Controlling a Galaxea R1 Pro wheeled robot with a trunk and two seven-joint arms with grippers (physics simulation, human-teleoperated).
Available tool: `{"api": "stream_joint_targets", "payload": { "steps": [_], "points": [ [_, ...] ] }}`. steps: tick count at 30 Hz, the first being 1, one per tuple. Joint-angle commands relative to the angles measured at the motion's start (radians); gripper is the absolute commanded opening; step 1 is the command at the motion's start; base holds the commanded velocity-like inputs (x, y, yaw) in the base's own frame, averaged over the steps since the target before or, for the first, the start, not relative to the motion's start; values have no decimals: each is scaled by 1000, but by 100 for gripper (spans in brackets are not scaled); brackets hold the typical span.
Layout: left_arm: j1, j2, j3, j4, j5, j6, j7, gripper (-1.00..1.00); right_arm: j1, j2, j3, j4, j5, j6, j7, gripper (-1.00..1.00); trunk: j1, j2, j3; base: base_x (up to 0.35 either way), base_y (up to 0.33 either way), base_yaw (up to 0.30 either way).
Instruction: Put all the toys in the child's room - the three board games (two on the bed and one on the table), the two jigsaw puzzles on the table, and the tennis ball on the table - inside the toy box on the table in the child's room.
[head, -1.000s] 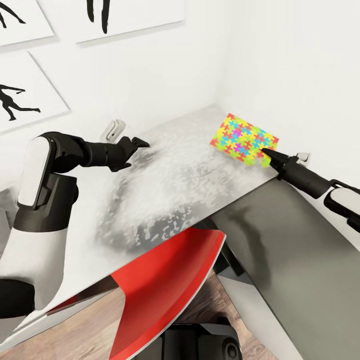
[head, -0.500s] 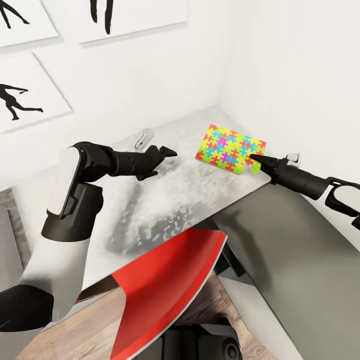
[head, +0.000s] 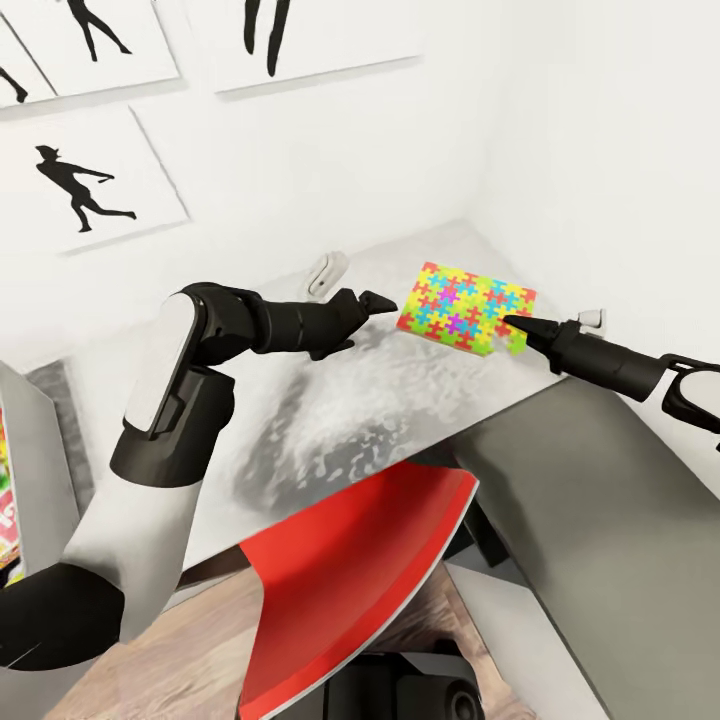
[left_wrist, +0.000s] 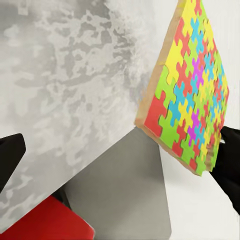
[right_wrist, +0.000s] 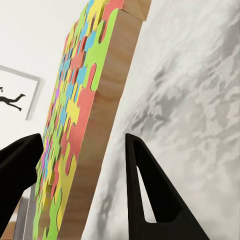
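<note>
The black left gripper (head: 378, 303) reaches across the long table with the mottled pale grey top (head: 330, 420), its tips pointing at the near edge of the thin multicoloured jigsaw puzzle square (head: 466, 306). In the left wrist view its two dark fingers (left_wrist: 10, 155) stand wide apart with nothing between them, so it is released; the puzzle (left_wrist: 192, 90) lies ahead of them and toward one finger, its wooden edge visible under the coloured pieces. Below the table edge sits the red chair (head: 350, 590) over the wood-plank floor (head: 170, 650).

The puzzle is held tilted off the table top near the corner of the white walls (head: 600, 150), between the two grippers. The black right gripper (head: 514, 324) meets its far edge. In the right wrist view the fingers (right_wrist: 142, 190) are spread on either side of the puzzle's (right_wrist: 95, 120) thick wooden edge, straddling it and holding it up. Black silhouette pictures (head: 90, 185) hang on the wall behind the left arm.
</note>
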Motion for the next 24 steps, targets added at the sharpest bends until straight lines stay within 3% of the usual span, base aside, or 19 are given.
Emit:
{"api": "stream_joint_targets", "payload": {
  "steps": [1,11,24],
  "points": [
    [1,-1,0,0,7,2,1,100,-3,-3,4,0,-9,1,1,-100,1,-2,-1,0,0,93],
    [26,2,-4,0,2,1,-93,100,-3,-18,-2,-2,-8,2,-8,-100,1,-2,1,0,0,39],
    [49,3,-6,1,-26,1,-129,100,-5,-30,-9,-11,-8,2,-7,-100,1,-2,1,-57,-22,6]
  ]
}}
